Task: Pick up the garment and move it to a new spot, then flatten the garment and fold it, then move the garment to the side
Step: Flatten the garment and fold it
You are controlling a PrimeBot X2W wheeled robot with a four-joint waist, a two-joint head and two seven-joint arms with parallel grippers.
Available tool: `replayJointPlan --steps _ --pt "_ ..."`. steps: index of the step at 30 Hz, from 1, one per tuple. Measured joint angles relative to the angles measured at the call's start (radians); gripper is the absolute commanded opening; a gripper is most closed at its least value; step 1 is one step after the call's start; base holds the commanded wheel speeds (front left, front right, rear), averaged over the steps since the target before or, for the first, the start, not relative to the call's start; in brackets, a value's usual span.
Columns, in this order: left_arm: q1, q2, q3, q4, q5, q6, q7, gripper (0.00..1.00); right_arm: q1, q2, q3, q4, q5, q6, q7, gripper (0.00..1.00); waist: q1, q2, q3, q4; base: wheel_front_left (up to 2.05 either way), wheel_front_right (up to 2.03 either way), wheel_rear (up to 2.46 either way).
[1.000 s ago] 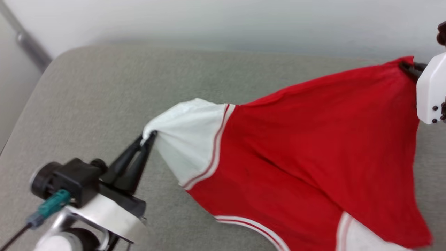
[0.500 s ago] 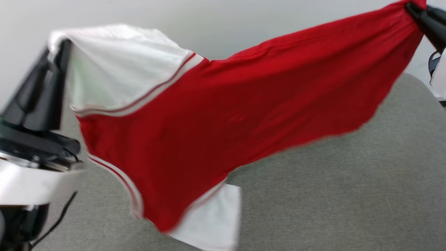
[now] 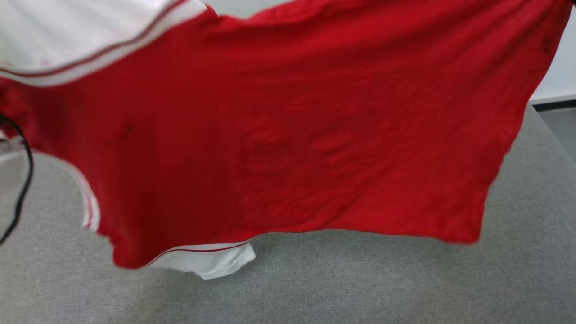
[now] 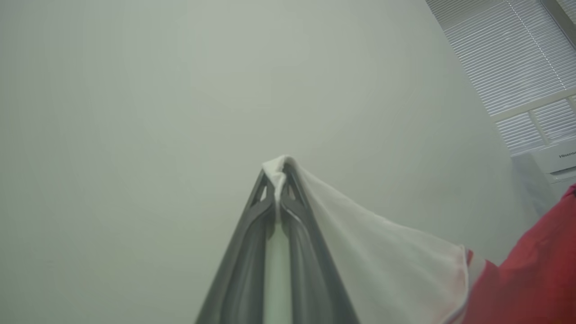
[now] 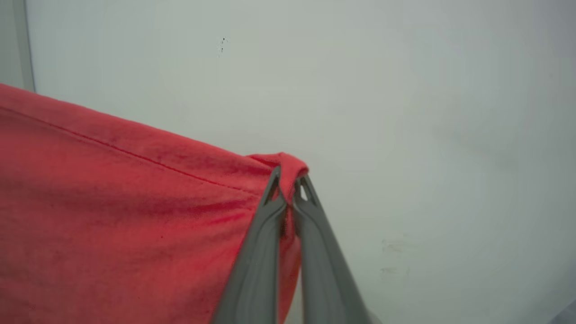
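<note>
The garment, a red shirt with white sleeves and red-white striped trim, hangs spread in the air across the head view, above the grey cushioned surface. Its lower white sleeve dangles near the surface. In the left wrist view my left gripper is shut on the edge of a white sleeve. In the right wrist view my right gripper is shut on a bunched red corner of the garment. The printed front is hidden.
A pale wall stands behind both grippers. A window with blinds and a white air-conditioning unit are at the right of the left wrist view. A black cable hangs at the head view's left edge. Darker floor lies beyond the surface's right edge.
Both grippers have lifted the garment from near the surface up high, so it now hangs stretched close to the head camera. The grips have stayed shut.
</note>
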Motion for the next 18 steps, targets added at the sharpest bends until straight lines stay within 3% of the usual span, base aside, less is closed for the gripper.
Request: replayJointPlan --steps 11,18 --pt "-0.248 0.044 -0.002 0.069 -0.017 -0.042 0.043 0.00 -0.043 0.040 -0.066 -0.077 -0.049 0.000 -0.009 0.00 0.0001 0.0000 0.126 -0.014 0.00 0.00 0.00" --pt "-0.529 0.060 -0.077 0.221 -0.011 -0.133 0.081 0.00 -0.181 0.039 -0.071 -0.029 -0.096 0.000 -0.055 0.00 0.0001 0.0000 0.268 -0.017 0.00 0.00 0.00"
